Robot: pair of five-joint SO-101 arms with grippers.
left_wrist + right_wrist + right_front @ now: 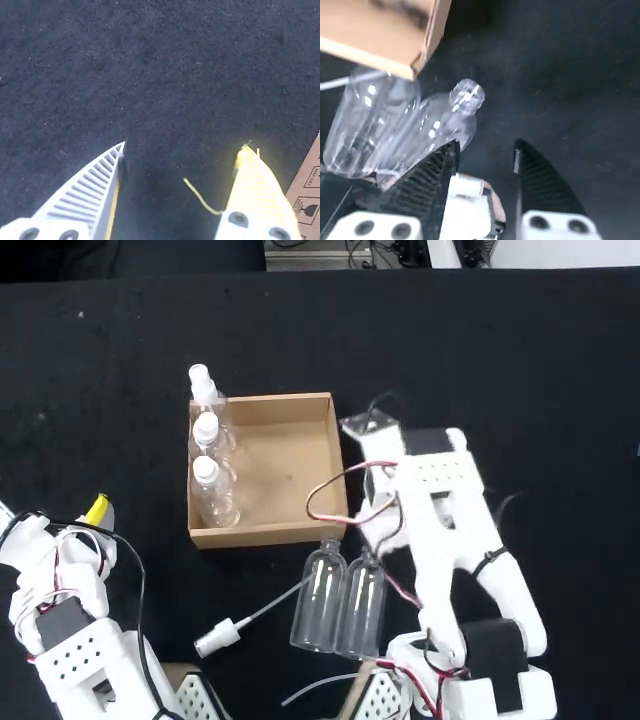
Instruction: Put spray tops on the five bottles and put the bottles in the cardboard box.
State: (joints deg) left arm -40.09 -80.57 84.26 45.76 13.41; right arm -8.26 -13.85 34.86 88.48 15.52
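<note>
**Right claw [486, 145] spread beside two bare bottles**

From above, three capped bottles [210, 485] sit in a row along one wall of the cardboard box [285, 465], so I judge the job a little past halfway. Two uncapped bottles [320, 595] lie side by side, touching, on the black table [520, 360] just outside the box, with their necks toward it. One loose spray top [218, 638] lies beside them, its thin tube reaching to the nearer bottle. Capping looks like the step in hand.

At my left wrist, the left claw [184, 147] has its fingers wide apart over bare table with nothing between them. The box edge is just off to one side.

At my right wrist, the right claw's fingers are apart and empty, with the tips just beside the neck of one bottle. Both bottles are clear, empty, glossy and round, so they will probably roll. Next, I think, one claw must pin a bottle while the other feeds the tube into its narrow mouth.
</note>
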